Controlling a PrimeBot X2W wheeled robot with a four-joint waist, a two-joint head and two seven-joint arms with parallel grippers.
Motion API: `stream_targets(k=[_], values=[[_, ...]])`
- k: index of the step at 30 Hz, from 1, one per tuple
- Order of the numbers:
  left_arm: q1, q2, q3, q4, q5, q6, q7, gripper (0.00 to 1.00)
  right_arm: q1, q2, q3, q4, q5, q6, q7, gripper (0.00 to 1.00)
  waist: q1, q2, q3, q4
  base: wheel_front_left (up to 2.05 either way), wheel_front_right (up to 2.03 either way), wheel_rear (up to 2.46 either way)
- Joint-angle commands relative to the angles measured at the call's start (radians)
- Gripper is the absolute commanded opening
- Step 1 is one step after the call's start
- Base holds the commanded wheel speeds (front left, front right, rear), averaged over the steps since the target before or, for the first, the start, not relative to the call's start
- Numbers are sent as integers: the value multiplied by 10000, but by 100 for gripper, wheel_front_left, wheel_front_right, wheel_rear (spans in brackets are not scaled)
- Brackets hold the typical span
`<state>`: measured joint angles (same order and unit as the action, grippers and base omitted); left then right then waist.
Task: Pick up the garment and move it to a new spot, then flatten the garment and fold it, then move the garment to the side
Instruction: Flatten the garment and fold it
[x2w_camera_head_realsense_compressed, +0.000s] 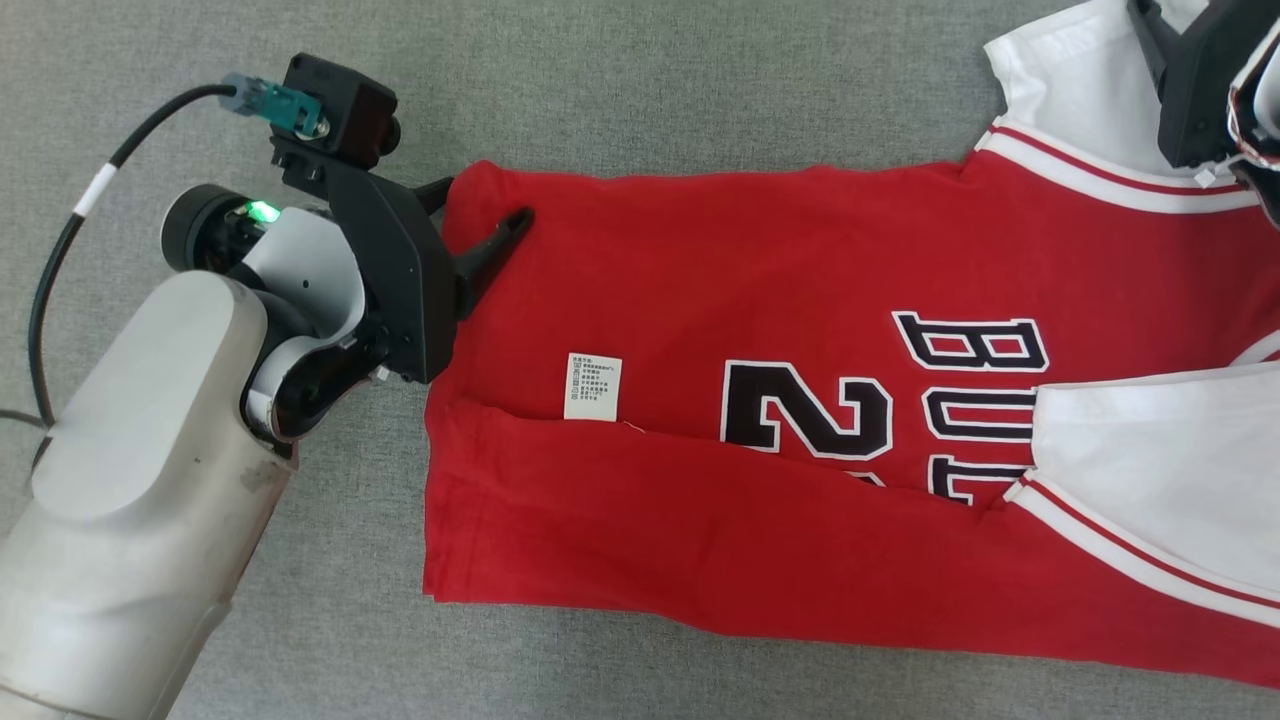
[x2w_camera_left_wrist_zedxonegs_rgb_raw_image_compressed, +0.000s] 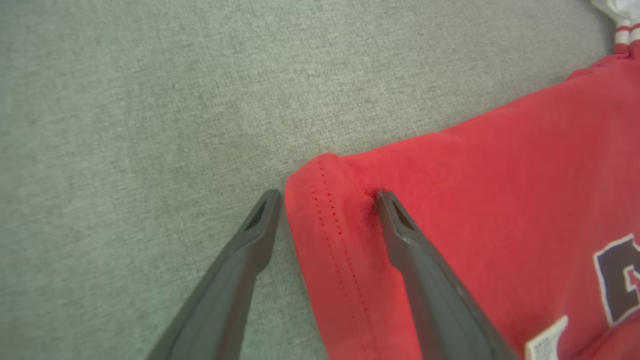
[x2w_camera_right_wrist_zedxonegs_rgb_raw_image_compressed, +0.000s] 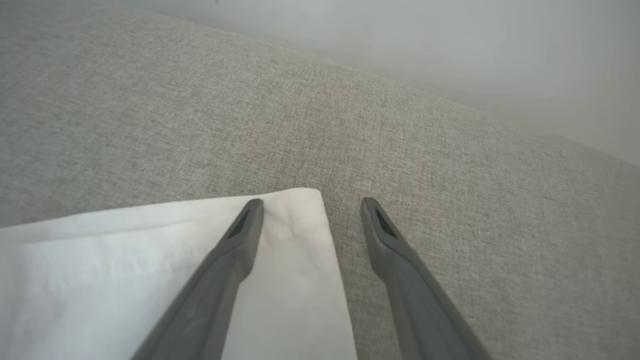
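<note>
Squarely astride garment (x2w_camera_left_wrist_zedxonegs_rgb_raw_image_compressed: 465, 190) corner: left gripper (x2w_camera_left_wrist_zedxonegs_rgb_raw_image_compressed: 327, 196)

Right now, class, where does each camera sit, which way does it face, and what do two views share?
Head view: above, looking down at the red jersey on grey cloth; pale left forearm and left end effector show.
Left wrist view: along its open fingers, straddling the jersey's hem corner.
Right wrist view: along the right end effector, open astride the white sleeve corner.
Shared: head and left wrist views both show that hem corner.
</note>
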<state>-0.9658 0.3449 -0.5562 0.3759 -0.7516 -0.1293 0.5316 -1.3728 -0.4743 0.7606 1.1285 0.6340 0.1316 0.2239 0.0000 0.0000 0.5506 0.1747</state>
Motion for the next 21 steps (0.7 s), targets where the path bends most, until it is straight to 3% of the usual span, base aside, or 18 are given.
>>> stream_targets(k=[1, 2, 3, 4, 5, 6, 16, 21], values=[[-101, -52, -72, 49, -141, 9, 52, 100, -2, 137, 77, 161, 132, -25, 178, 99, 0, 0, 66, 25, 0, 0, 0], [-107, -69, -104, 73, -158, 8, 74, 90, -65, 204, 98, 194, 162, -25, 236, 39, 0, 0, 83, 12, 0, 0, 0], [-125, -87, -129, 95, -186, 6, 78, 48, -110, 266, 109, 230, 236, -25, 285, 0, 0, 0, 93, -6, 0, 0, 0], [-145, -106, -146, 116, -247, 4, 58, 35, -133, 325, 114, 307, 322, -25, 408, 0, 0, 0, 90, -36, 0, 0, 0], [-154, -120, -126, 132, -291, 2, -26, 9, -168, 371, 133, 356, 369, -25, 500, 0, 0, 0, 80, -73, 0, 0, 0], [-162, -117, -109, 162, -286, 1, -75, 0, -204, 380, 141, 369, 414, -27, 510, 0, 0, 0, 59, -110, 0, 0, 0], [80, 33, 195, 568, -76, 64, -1537, 0, 159, 274, 186, -161, 1031, -27, -1158, 0, 0, 0, -632, -446, 0, 0, 0], [723, 36, 454, 560, 6, 384, -2698, 0, 886, 62, 323, -623, 1474, -27, -2169, 0, 0, 0, -1224, -667, 0, 0, 0]])
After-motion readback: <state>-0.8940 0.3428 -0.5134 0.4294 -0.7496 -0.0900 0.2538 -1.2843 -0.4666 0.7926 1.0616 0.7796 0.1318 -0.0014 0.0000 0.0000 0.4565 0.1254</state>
